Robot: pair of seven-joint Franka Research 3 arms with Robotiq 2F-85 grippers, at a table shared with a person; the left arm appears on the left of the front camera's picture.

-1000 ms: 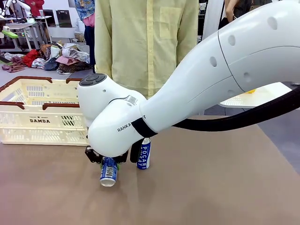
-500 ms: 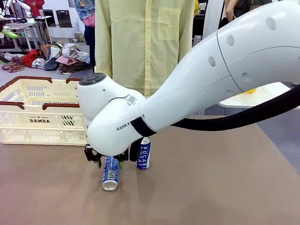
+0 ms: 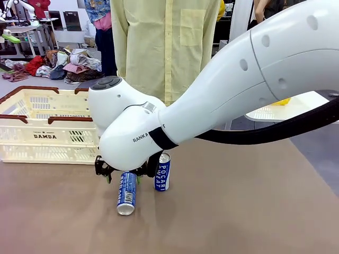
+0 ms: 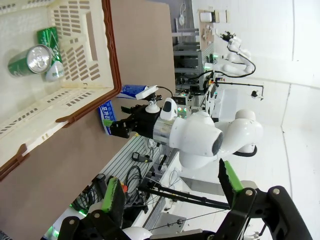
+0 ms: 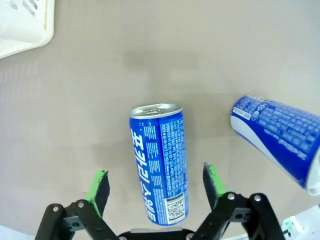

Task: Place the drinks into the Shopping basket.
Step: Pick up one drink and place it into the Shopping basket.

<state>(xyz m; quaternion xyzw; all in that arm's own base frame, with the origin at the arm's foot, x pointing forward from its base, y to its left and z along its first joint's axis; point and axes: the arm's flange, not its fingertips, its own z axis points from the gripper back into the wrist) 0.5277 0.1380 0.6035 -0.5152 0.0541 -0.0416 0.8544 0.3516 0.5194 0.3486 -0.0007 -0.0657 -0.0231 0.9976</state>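
Observation:
A blue drink can (image 3: 126, 193) lies on its side on the brown table, silver bottom toward the camera. My right gripper (image 3: 123, 179) hangs just over it, open. In the right wrist view this can (image 5: 157, 160) rests between the spread fingers (image 5: 98, 186), touching neither. A second blue can (image 3: 162, 172) stands upright just to the right and leans in as a blue can (image 5: 277, 137) at the wrist view's right edge. The Shopping basket (image 3: 42, 136) sits at the far left. My left gripper (image 4: 172, 190) is open above the basket (image 4: 112, 75), where a green can (image 4: 27, 60) lies inside.
A person in a pale yellow shirt (image 3: 164, 47) stands at the far side of the table. A second green can (image 4: 49, 37) lies in the basket beside the green can. The brown table (image 3: 238, 211) stretches bare to the right and front.
The blue can was held tilted in my right gripper a second ago. The fingers have spread, and the can now lies flat on the table beneath them.

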